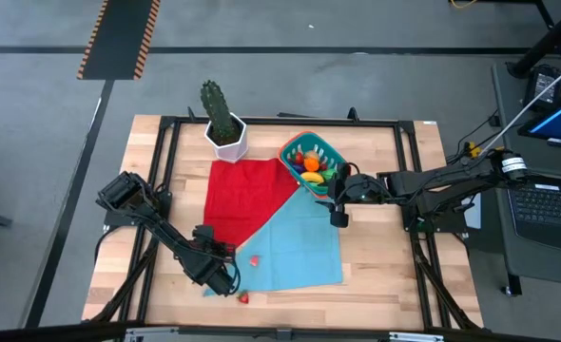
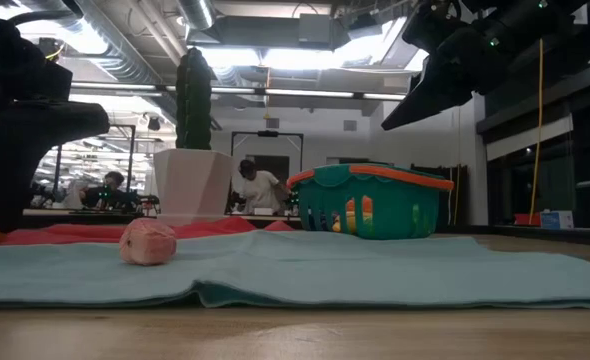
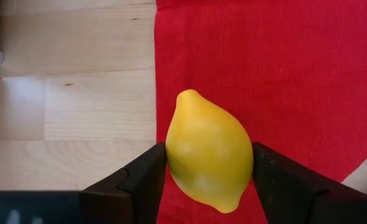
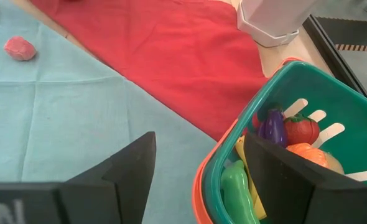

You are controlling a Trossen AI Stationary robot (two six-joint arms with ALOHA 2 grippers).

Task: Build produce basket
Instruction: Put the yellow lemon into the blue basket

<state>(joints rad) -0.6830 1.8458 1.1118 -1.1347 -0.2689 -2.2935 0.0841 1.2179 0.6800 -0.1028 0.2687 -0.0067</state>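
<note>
A yellow lemon (image 3: 205, 152) sits over the edge of the red cloth (image 3: 270, 68), next to bare wood, with my left gripper (image 3: 208, 155) shut on it near the table's front left (image 1: 219, 268). The teal basket (image 1: 311, 161) with an orange-red rim holds an eggplant (image 4: 272, 127), a red fruit (image 4: 301, 129), a green piece (image 4: 236, 190) and others. My right gripper (image 4: 199, 149) hangs open just above the basket's near corner (image 1: 338, 201), touching nothing. One red berry (image 1: 254, 258) lies on the teal cloth (image 1: 299, 247); another (image 1: 244, 298) lies on the wood. My left gripper pinches the lemon across its widest part, one finger (image 3: 143, 180) on each long side (image 3: 174, 155). The fingers come steeply from above and lie along the lemon's length, its pointed end (image 3: 188, 94) facing away from them. Whether it is lifted off the cloth cannot be told.
A white hexagonal pot with a cactus (image 1: 225, 133) stands at the red cloth's far corner, left of the basket. Bare wood (image 1: 385, 266) shows right of the teal cloth and along the front edge. People sit in the room beyond the table.
</note>
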